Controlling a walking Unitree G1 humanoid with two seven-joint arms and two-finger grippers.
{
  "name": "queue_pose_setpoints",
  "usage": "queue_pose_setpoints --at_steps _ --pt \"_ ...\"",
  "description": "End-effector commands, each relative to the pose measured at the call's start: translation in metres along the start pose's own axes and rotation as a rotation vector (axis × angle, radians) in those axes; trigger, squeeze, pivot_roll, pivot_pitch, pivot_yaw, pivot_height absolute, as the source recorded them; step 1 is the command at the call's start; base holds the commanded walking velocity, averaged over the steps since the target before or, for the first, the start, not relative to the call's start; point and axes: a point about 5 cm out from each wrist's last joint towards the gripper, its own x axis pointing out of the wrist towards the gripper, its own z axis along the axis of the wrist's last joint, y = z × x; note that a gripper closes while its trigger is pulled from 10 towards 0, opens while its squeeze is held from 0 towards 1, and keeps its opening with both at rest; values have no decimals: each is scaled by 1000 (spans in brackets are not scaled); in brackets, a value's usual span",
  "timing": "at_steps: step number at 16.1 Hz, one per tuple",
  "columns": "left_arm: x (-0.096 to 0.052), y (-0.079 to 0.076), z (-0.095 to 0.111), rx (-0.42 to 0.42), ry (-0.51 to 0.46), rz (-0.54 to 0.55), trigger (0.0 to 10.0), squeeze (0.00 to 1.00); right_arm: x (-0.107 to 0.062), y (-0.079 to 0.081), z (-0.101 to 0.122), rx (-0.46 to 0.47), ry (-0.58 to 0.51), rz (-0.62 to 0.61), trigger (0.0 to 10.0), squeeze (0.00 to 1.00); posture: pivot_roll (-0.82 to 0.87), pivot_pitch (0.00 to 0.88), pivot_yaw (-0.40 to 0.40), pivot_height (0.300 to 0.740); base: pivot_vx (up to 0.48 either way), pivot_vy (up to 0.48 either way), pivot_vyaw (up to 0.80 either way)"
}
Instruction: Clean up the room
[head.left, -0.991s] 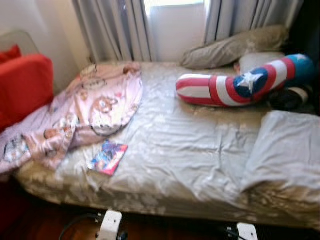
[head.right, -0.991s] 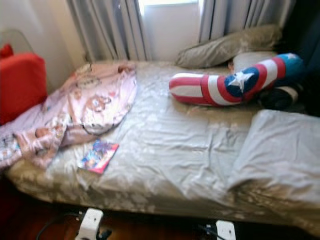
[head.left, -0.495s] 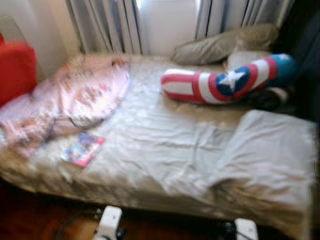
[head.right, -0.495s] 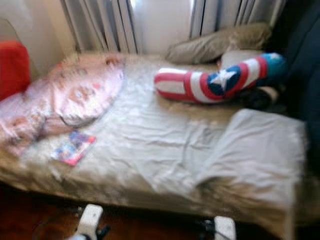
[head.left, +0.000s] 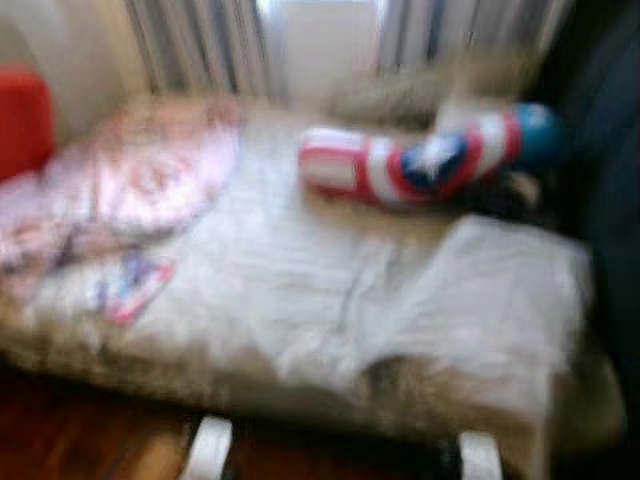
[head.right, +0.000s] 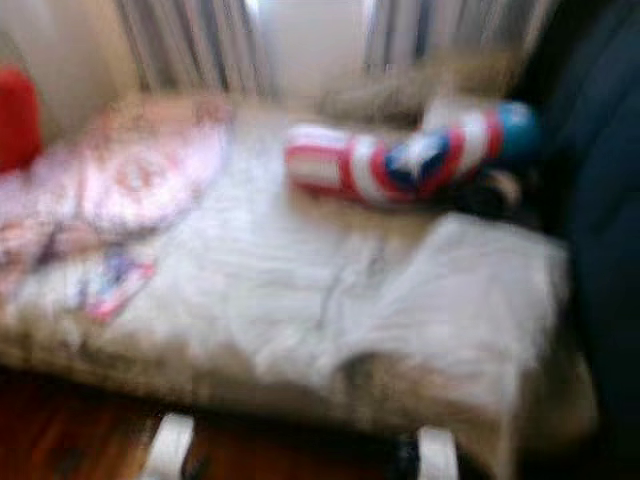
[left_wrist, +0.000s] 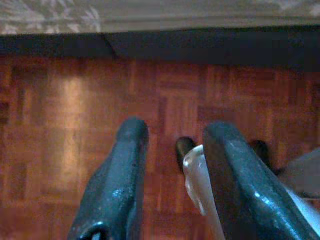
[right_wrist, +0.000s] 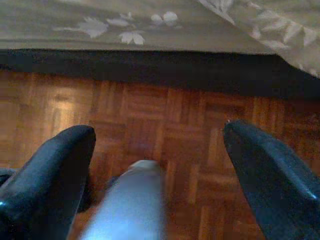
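The bed (head.left: 300, 300) is the centre of this room, and it takes most of the head views, which are now strongly blurred. Compared with a moment earlier, the whole picture has slid toward the robot's left: the red cushion (head.left: 22, 120) is almost out at the left edge, and a dark mass (head.left: 605, 170) comes in on the right. This looks like a turn or step of the robot toward its right, not a move of the things. On the sheet lie a pink printed blanket (head.left: 140, 180) at the left, a small colourful book (head.left: 130, 285) near the front edge, a red, white and blue star pillow (head.left: 420, 165) at the back, and a grey pillow (head.left: 510, 290) at the right.

The left gripper (left_wrist: 172, 175) hangs over the parquet floor (left_wrist: 60, 115), its fingers a little apart and empty. The right gripper (right_wrist: 157, 175) hangs likewise, its fingers spread wide, grasping nothing.

Judging from this, the tidying is not yet begun; the robot is probably choosing where to stand
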Motion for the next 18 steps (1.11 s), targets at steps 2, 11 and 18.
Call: queue_pose_setpoints --at_steps 2,11,18 --pt "1 -2 4 1 -7 -7 10000 0 -1 -7 0 13 -3 -22 10000 0 5 0 20 740 0 -390 0" --pt "1 -1 3 -25 -7 9 10000 0 -2 -8 0 5 2 -16 10000 0 4 0 13 740 0 -43 -256" --pt "2 -2 5 -41 -20 7 10000 0 -2 -8 0 7 -1 -9 10000 0 3 0 11 740 0 0 -541"
